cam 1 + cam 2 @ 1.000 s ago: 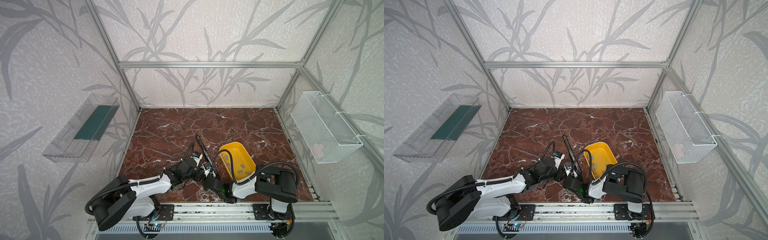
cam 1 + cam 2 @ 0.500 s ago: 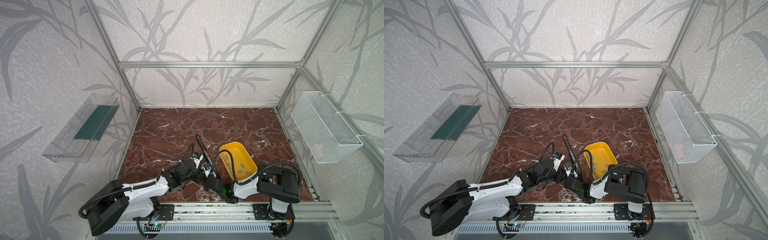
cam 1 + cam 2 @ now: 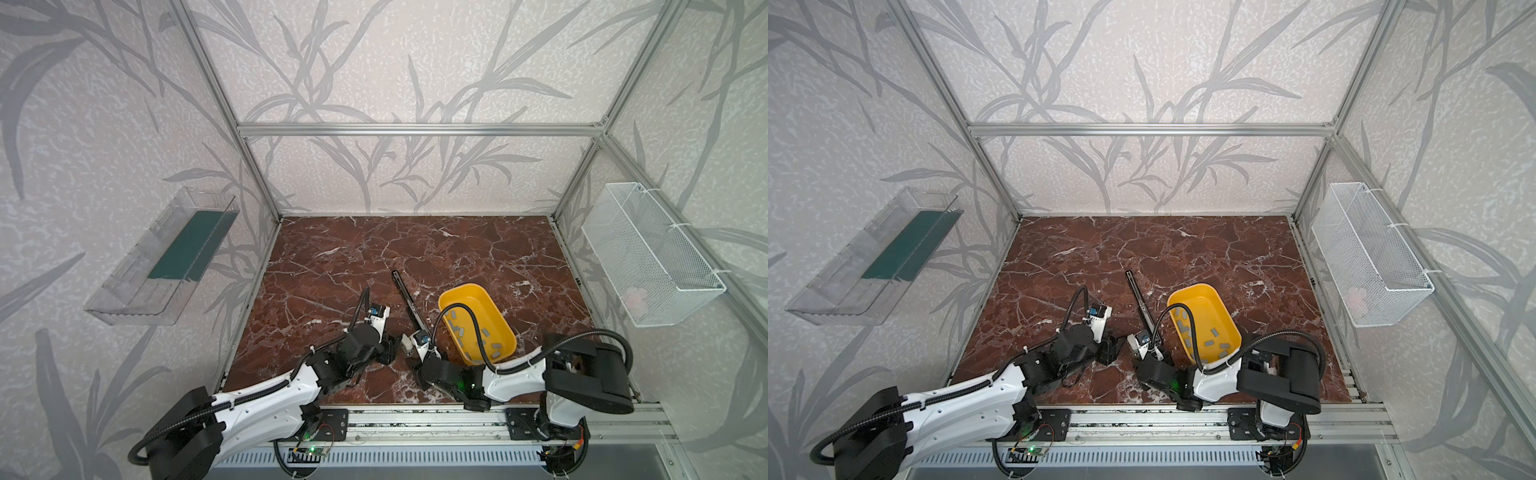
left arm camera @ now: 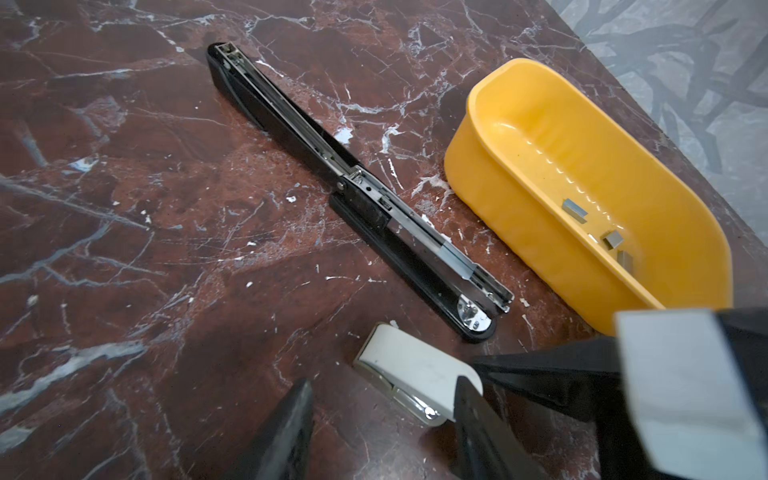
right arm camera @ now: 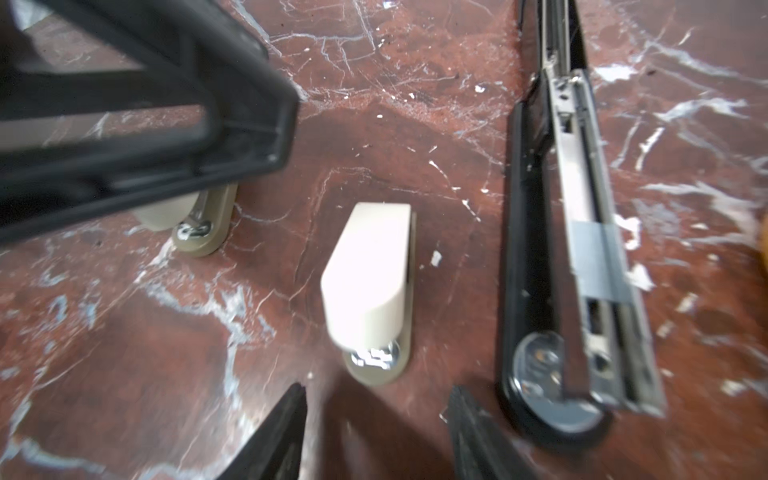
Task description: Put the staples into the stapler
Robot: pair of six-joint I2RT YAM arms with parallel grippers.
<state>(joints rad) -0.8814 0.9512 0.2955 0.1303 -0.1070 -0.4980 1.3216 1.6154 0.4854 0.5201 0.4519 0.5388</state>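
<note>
A long black stapler point(image 4: 357, 195) lies opened flat on the marble, a grey strip point(image 4: 455, 259) in its metal channel; it also shows in a top view point(image 3: 409, 303). Loose staples point(image 4: 575, 210) lie in the yellow tray point(image 4: 519, 216) beside it. My left gripper point(image 4: 382, 415) is open, one finger point(image 4: 478, 428) overlapping the end of a cream mini stapler point(image 4: 415, 370). Just short of that same cream mini stapler point(image 5: 370, 282), my right gripper point(image 5: 376, 415) is open and holds nothing. A second mini stapler point(image 5: 199, 224) is half hidden under the left gripper's fingers.
In both top views the two grippers point(image 3: 388, 351) point(image 3: 1142, 361) sit close together near the table's front edge. A white wire basket point(image 3: 648, 257) hangs on the right wall and a clear bin point(image 3: 166, 257) on the left wall.
The jaws of both grippers have spread wider. The left arm has risen a little; the black stapler and yellow tray have not moved.
</note>
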